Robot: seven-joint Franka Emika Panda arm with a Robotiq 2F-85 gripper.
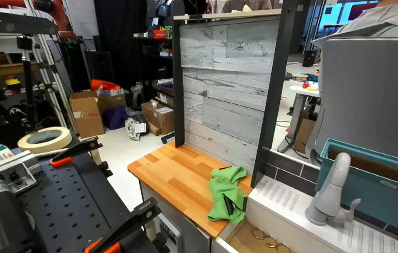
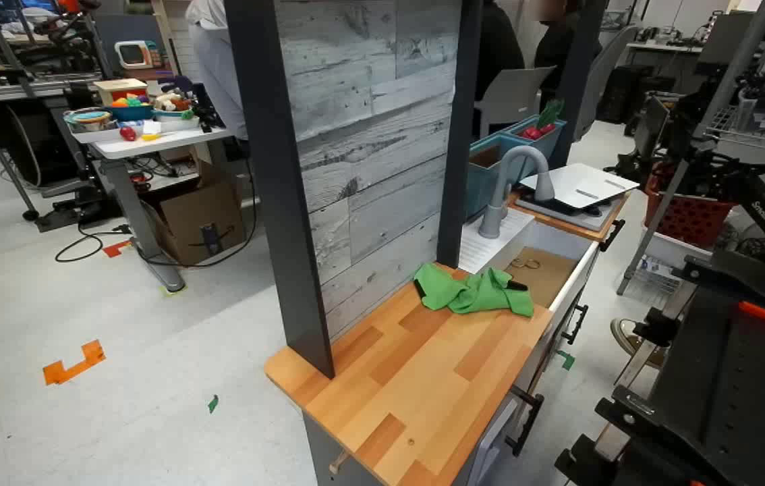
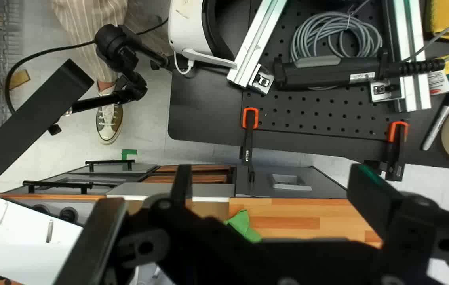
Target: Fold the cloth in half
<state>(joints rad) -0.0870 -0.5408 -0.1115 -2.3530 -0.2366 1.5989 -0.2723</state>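
The green cloth lies crumpled on the wooden countertop, close to the panel and the sink. In an exterior view the cloth spreads in a bunched strip on the countertop, with black bits showing at its ends; I cannot tell what they are. In the wrist view only a corner of the cloth shows; my gripper's dark body hides the rest. My gripper is open with its fingers wide apart and nothing between them. The arm and gripper are out of view in both exterior views.
An upright plank panel borders the countertop's back. A grey faucet and teal planter stand beside the sink, which holds gold rings. A black perforated table with clamps stands across a gap from the counter.
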